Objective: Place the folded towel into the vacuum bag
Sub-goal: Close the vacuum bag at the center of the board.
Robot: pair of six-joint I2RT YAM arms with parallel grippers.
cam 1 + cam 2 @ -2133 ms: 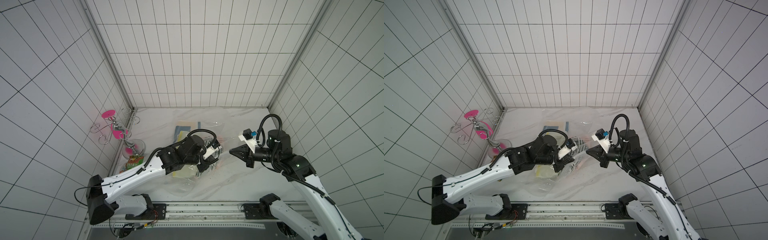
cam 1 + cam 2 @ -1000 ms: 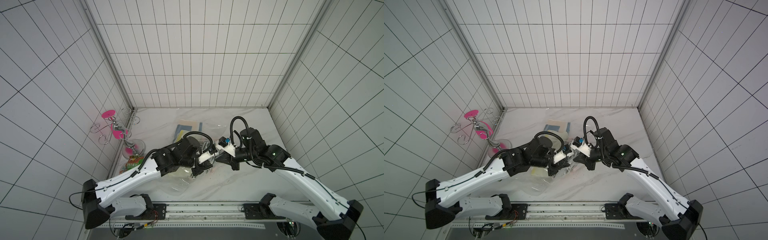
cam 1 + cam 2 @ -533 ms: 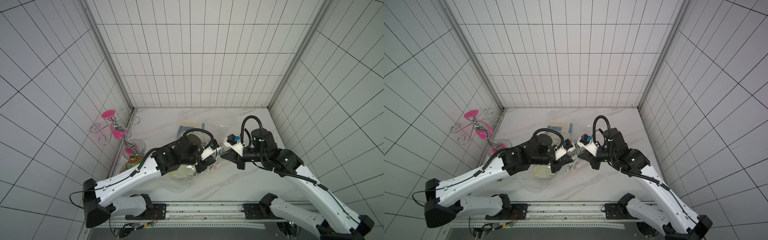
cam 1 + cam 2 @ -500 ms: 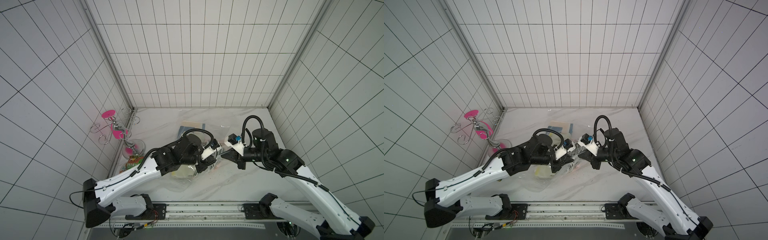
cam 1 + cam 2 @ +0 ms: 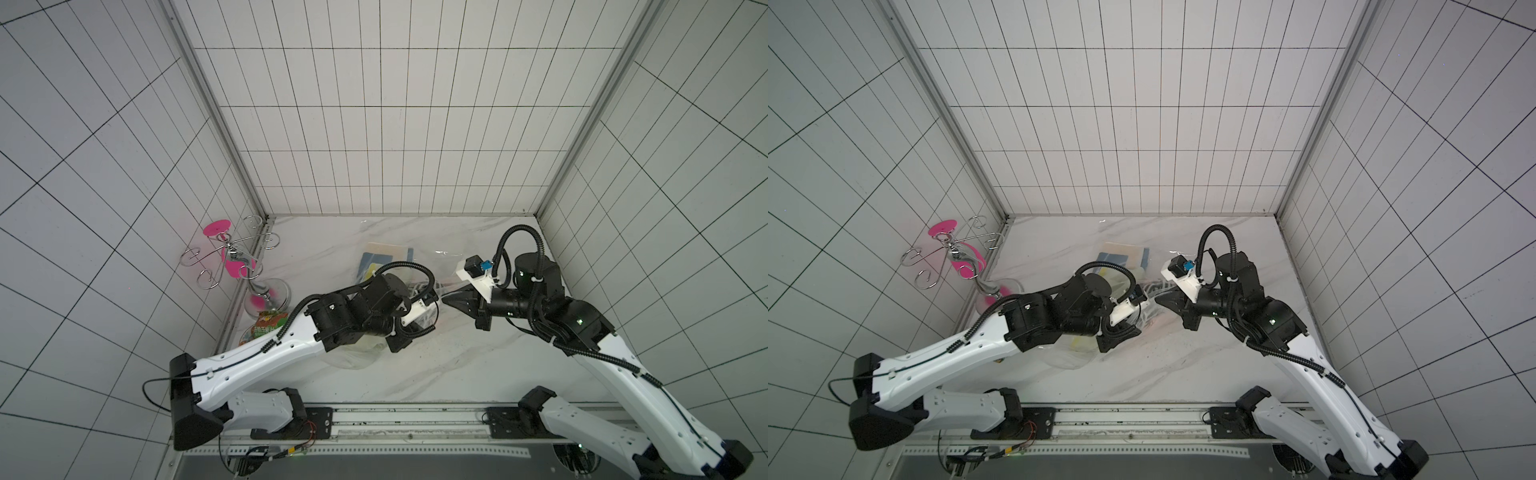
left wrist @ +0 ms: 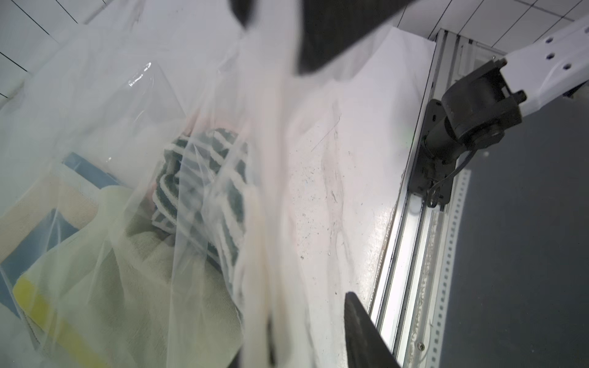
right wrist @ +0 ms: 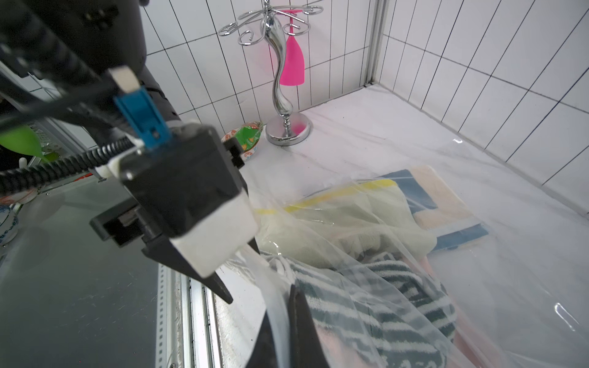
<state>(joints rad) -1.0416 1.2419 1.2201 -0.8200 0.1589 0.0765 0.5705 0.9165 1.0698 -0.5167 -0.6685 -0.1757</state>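
Note:
The vacuum bag (image 5: 446, 255) (image 7: 510, 270) lies crinkled mid-table, clear plastic with a white strip along its mouth. Inside it, the folded towel (image 6: 204, 178) (image 7: 366, 306), striped green and white, rests on a pale yellow towel (image 7: 334, 229) and a blue and beige one (image 7: 446, 197). My right gripper (image 5: 448, 298) (image 7: 285, 306) is shut on the bag's white mouth edge. My left gripper (image 5: 413, 328) (image 6: 307, 318) faces it close by. Its jaws stand open, with the blurred bag edge hanging between them. One left finger (image 6: 363, 331) shows, and plastic veils its partner.
A chrome glass rack (image 5: 232, 253) with pink glasses stands at the back left wall. A green snack packet (image 5: 266, 328) lies beside its base. The metal rail (image 5: 374, 415) runs along the table's front edge. Tiled walls close in three sides.
The left gripper's jaws have parted around the bag's edge. The right arm's elbow has swung back to the right while its gripper keeps hold at the bag's mouth.

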